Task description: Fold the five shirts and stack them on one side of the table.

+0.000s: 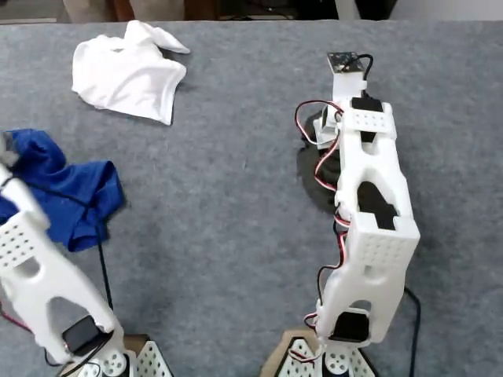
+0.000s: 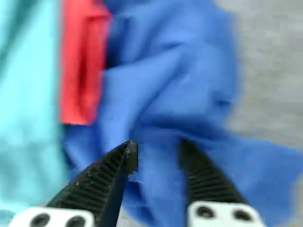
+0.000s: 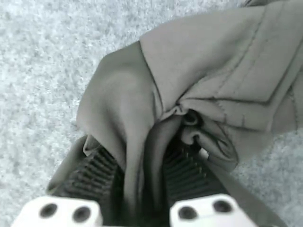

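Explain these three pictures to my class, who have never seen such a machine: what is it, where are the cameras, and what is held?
Two robot arms stand at a grey table. One picture looks down from above; the other two come from a camera on each arm's wrist. A white shirt and a blue shirt lie crumpled. The left gripper is open over the blue shirt, beside a red cloth and a turquoise cloth. The right gripper pinches a grey shirt.

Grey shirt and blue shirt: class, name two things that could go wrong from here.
1. The right gripper pinches a bunched fold of the grey shirt; lifting may drag several layers together.
2. The left gripper is open over the blue shirt, beside a red shirt; closing there could catch both.
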You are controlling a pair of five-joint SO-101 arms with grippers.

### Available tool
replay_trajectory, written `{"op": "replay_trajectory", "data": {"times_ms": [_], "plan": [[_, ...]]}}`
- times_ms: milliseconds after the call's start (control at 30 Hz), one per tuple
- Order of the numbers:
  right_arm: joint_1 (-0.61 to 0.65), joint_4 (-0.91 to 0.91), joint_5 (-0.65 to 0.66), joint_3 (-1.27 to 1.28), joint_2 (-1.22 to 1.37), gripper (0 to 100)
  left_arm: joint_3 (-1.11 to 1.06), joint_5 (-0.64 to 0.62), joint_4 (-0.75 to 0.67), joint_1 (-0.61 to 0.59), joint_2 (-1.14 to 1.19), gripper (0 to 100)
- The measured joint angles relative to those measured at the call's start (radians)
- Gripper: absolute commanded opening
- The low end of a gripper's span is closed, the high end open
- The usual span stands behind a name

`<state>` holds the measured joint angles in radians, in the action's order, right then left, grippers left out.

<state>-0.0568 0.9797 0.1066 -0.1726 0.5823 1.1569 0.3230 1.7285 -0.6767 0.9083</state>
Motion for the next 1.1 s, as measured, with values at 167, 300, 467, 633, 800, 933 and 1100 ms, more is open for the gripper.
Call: {"op": "replay_trajectory", "data": {"times_ms": [167,300,467,633,800,933,1100], "plan": [[0.0,0.0,0.0,0.0,0.0,0.4,0.219,-0.222,0.012,0.19,0.0,32],[0.0,0.0,0.0,0.0,0.0,0.4,0.282,-0.44,-0.092,0.348,0.017,32],[0.0,0.0,0.0,0.0,0.0,0.4,0.187,-0.551,-0.284,0.485,0.115,32],[0.0,0.0,0.0,0.0,0.0,0.4,0.091,-0.565,-0.423,0.509,0.212,26],[0.0,0.0,0.0,0.0,0.0,0.4,0.083,-0.565,-0.632,0.486,0.334,4],[0.0,0.0,0.0,0.0,0.0,0.4,0.084,-0.566,-0.815,0.457,0.374,2],[0.0,0.0,0.0,0.0,0.0,0.4,0.115,-0.56,-0.77,0.413,0.377,2]]}}
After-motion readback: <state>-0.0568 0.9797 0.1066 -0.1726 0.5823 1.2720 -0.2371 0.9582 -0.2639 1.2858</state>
